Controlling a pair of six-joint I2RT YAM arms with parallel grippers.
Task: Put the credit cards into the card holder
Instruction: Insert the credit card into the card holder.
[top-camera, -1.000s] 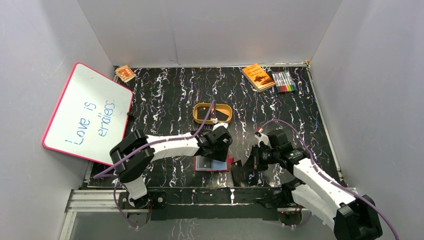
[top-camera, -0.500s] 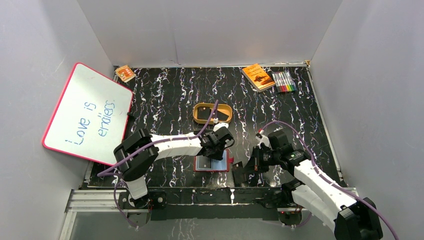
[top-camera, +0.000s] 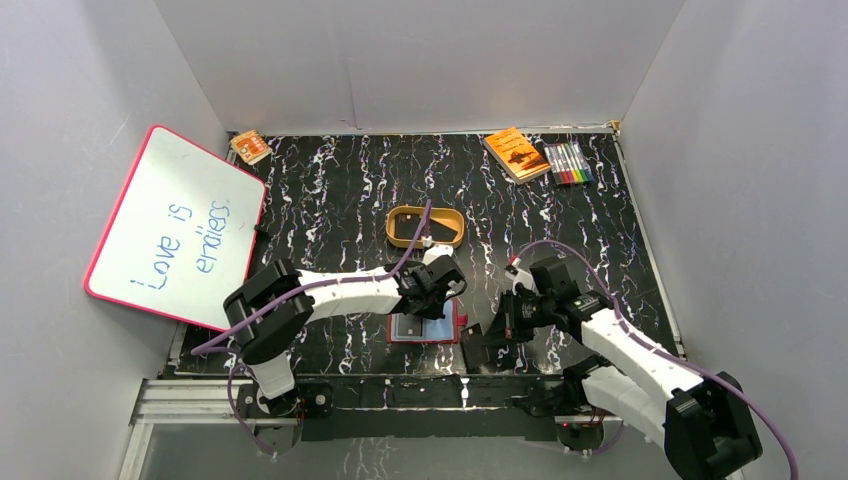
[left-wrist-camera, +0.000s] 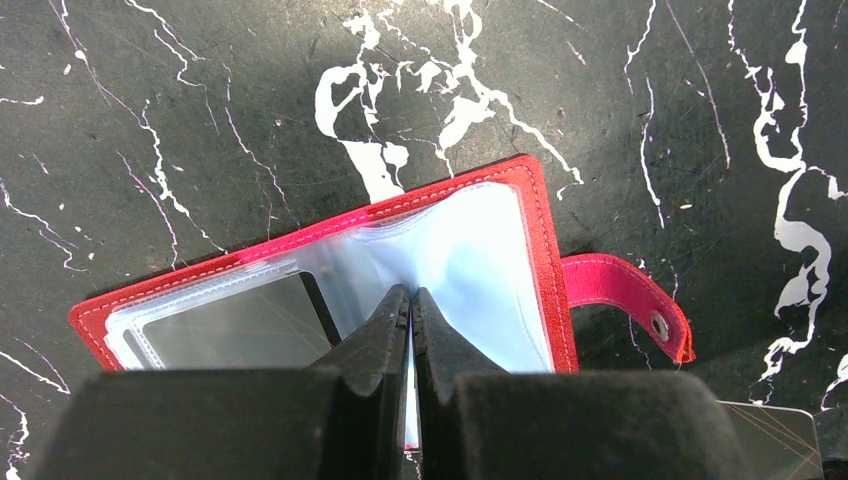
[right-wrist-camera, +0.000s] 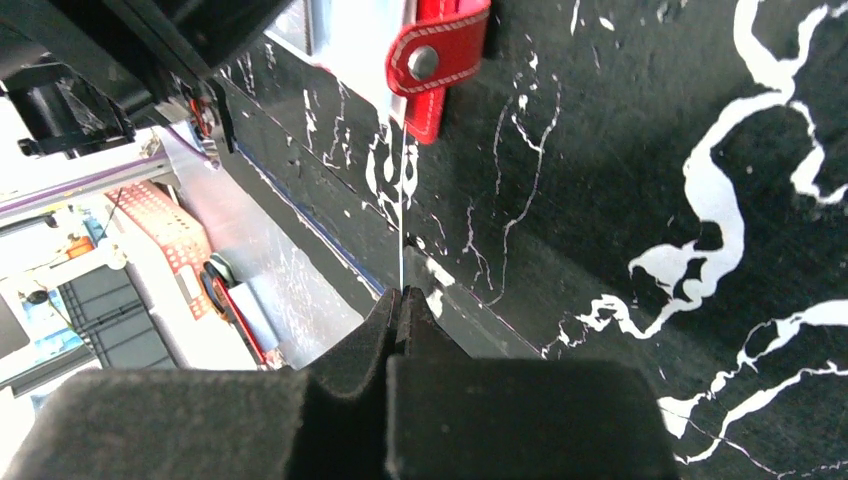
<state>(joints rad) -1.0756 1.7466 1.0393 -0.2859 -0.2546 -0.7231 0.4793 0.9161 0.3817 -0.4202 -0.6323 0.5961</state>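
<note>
Left wrist view shows the small red leather-like folding card holder lying open on the black white-veined tabletop. Its clear grey-blue pockets face up and its red snap-button tab sticks out at one side. The left claw is clenched on the snap-button tab's side of the middle fold. It seems to nip one clear pocket leaf, but the dark fingers hide the contact.

From above, the card holder is at the near edge of the tabletop, between the two arms. Just beside it, on the side of the snap-button tab, the right claw is clenched on a thin black credit card. In its own view the card is seen edge-on, and it is not yet inside any pocket.

I judge three risks from here:
- The card's edge may meet the tab or the red cover instead of a pocket mouth, and then push the light card holder away.
- The thin leaf may slip out of the left claw, so the pocket closes.
- The card may turn in its narrow grip, and if it falls here it can go over the near edge.

The tan oval dish and the orange booklet are well apart from all this.
</note>
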